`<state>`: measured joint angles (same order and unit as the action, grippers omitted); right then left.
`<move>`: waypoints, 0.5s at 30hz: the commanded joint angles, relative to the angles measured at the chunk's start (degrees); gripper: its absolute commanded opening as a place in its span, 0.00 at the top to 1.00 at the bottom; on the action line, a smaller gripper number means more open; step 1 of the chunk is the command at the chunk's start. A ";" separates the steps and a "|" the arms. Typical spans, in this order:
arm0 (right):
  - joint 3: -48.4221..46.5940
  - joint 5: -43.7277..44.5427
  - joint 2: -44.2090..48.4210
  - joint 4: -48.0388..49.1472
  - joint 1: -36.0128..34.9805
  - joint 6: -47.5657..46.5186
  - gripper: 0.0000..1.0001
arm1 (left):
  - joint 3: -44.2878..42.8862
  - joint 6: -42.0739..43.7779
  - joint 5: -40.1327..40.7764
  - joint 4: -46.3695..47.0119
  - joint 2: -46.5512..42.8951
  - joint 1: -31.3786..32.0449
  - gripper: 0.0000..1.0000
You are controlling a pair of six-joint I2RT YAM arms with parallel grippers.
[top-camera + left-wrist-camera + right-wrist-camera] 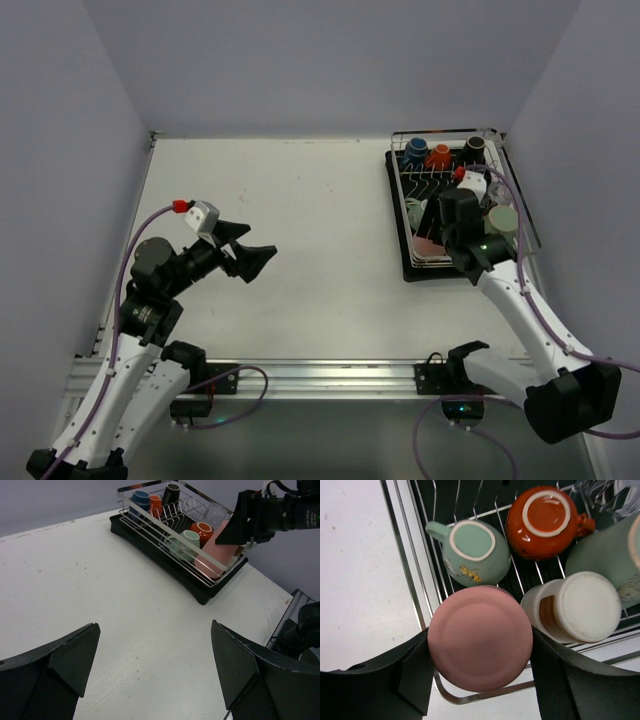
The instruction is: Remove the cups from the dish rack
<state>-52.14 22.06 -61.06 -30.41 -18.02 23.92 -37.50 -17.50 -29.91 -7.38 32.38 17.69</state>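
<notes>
- Broadly, the white tabletop (300, 250) is walled on its left, far and right sides. Its near edge ends at the metal rail that carries both arm bases.
- The dish rack (397, 200) stands in the far right corner, its black tray close to the right wall. A wide stretch of tabletop runs from its left rim to the left wall.
- The left pincer (154, 630) hovers over the left half of the tabletop, well apart from the rack, with its fingers spread wide around nothing.
- The right pincer (481, 660) reaches into the rack's near-left corner. Its fingers lie against opposite sides of the salmon-pink tumbler (479, 630), clamped on it as far as the wrist view shows.
- That tumbler stands upside down just inside the rim wires, touching a pale teal mug (472, 550) and beside a white-bottomed brown cup (580, 607).
- An orange mug (545, 522) sits behind these.
- A blue cup (416, 150), an orange cup (441, 155) and a black cup (474, 148) line the far rim.
</notes>
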 commanded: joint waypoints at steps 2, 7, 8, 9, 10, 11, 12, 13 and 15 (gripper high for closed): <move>-7.87 6.58 5.85 0.88 -0.87 -1.86 0.74 | -1.00 -2.72 -0.76 -0.36 2.16 -0.12 0.00; -10.87 3.09 12.53 1.67 -2.37 -2.65 0.77 | -3.72 -7.28 -5.49 2.09 5.40 -0.12 0.00; -10.96 -0.67 13.76 2.02 -2.46 -2.39 0.77 | -4.16 -8.33 -5.94 2.89 5.67 -0.12 0.00; -10.79 -3.23 16.03 3.24 -2.46 -1.43 0.77 | -4.77 -10.78 -6.47 3.68 5.94 -0.12 0.00; -10.44 -6.13 17.10 3.95 -2.46 -0.47 0.78 | -4.78 -12.28 -6.82 5.86 6.20 -0.12 0.00; -9.05 -9.46 18.16 5.09 -2.46 1.02 0.79 | -4.52 -16.04 -8.31 7.80 6.38 -0.03 0.02; -7.73 -18.02 19.99 9.45 -2.46 4.34 0.81 | -3.30 -18.25 -9.54 10.77 6.55 -0.03 0.06; -6.06 -22.02 20.62 12.28 -2.46 6.38 0.81 | -2.33 -21.06 -11.81 16.55 7.16 0.06 0.10; -1.31 -34.73 21.07 21.73 -2.46 14.26 0.81 | 1.70 -29.59 -13.67 23.69 8.13 0.06 0.20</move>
<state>-58.26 8.75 -39.59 -22.31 -20.23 27.51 -38.61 -32.84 -37.01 2.87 39.59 17.69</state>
